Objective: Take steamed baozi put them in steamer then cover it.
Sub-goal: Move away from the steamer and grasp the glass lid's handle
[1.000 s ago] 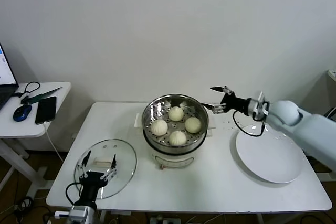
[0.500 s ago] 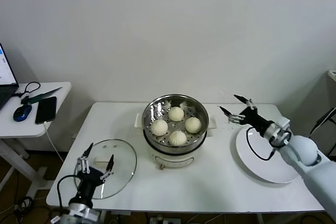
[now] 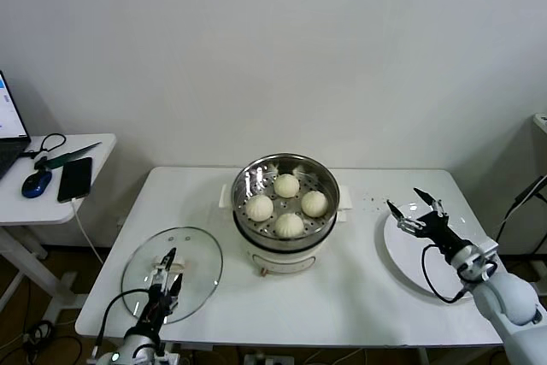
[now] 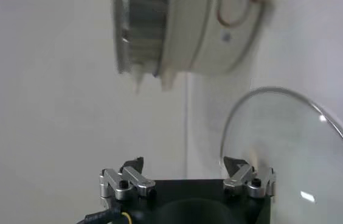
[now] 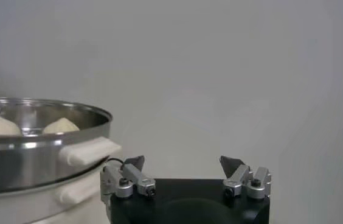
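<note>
Under the left pincer [image 3: 164, 278], spread apart, lies the cover [image 3: 192, 254]; right pincer [image 3: 416, 208] spread too.

The head view looks forward and down over the whole tabletop [image 3: 359, 288]. Both wrist views sit low and close behind their own jaws, looking level across it. All three share the steamer [image 3: 286, 211] [image 4: 183, 36] [image 5: 38, 152].

You have four baozi [image 3: 288, 204] in the steamer [image 3: 285, 211] at table [image 3: 342, 297] centre; the cover [image 3: 171, 273] lies front-left, the plate [image 3: 432, 258] to its right.
</note>
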### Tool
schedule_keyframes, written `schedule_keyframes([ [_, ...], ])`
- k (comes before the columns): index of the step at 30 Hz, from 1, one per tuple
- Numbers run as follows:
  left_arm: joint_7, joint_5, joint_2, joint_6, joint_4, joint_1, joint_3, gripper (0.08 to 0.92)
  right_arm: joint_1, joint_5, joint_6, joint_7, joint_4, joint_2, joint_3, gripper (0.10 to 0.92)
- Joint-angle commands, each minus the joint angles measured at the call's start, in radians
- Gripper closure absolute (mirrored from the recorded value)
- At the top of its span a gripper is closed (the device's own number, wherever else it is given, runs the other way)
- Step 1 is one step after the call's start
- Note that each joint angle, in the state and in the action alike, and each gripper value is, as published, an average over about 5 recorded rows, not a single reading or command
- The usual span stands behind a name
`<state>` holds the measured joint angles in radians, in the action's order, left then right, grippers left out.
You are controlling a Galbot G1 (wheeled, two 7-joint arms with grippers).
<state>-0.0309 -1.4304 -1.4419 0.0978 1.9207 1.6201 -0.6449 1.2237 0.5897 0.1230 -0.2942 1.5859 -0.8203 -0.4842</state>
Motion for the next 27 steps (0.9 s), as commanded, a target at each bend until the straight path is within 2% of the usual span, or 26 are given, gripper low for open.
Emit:
schedule_keyframes([
  [1,0.100,-0.149,-0.008,-0.107,-0.184,-0.092,0.000,0.177,0.074,-0.048,0.004,0.003,-0.019,-0.068,-0.072,0.203],
  [12,0.191,-0.047,0.019,-0.120,-0.276,-0.188,0.004,0.177,0.040,-0.055,0.004,-0.029,-0.056,-0.065,-0.056,0.203],
  [27,0.206,0.000,0.019,-0.124,-0.333,-0.242,0.030,0.177,0.009,-0.077,0.004,-0.050,-0.083,-0.065,-0.038,0.203],
])
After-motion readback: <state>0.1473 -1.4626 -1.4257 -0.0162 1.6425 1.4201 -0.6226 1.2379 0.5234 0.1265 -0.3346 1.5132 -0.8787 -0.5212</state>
